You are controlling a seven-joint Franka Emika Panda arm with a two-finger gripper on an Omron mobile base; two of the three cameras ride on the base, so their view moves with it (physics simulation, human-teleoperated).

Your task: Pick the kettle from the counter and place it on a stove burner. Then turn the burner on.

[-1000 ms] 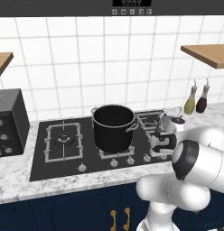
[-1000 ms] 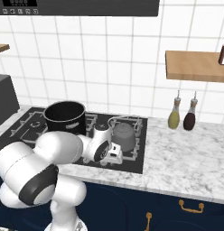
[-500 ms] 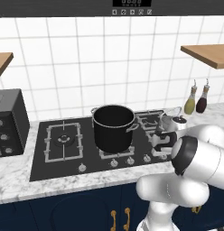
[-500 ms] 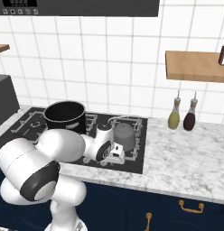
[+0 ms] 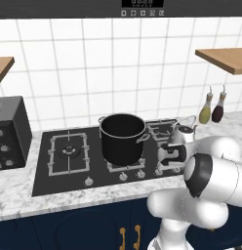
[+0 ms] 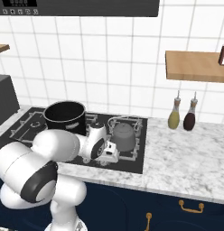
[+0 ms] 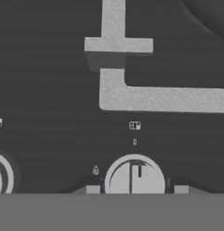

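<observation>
Marble, white with grey veins, makes the counter (image 6: 186, 167) that runs over dark navy cabinets (image 6: 145, 210); sunk in it lies the black cooktop (image 5: 59, 176), with a wide grate (image 5: 69, 150) at its 9 o'clock side and a big black stockpot (image 5: 122, 138) near the middle; a dark box with dials (image 5: 10, 132) stands on the counter past the cooktop's 9 o'clock edge; the white arm (image 6: 46, 158) reaches low over the cooktop's front rim; the kettle (image 6: 124, 135), small, squat and grey, sits upright on the stove burner (image 6: 134, 151) at the cooktop's 3 o'clock end, just beyond the hand; two bottles (image 6: 181, 116), one olive and one dark, stand well apart from it at the wall, under a wooden shelf (image 6: 195, 65); the gripper (image 7: 137, 190) hangs over the row of knobs, its two tips (image 7: 93, 190) on either side of a round grey knob (image 7: 134, 177) at 9 and 3 o'clock, jaws part way in, and whether they touch it I cannot tell; a second knob (image 7: 2, 177) shows at the 9 o'clock edge of the hand view; a tiny flame mark (image 7: 95, 170) sits beside the nearer knob.
</observation>
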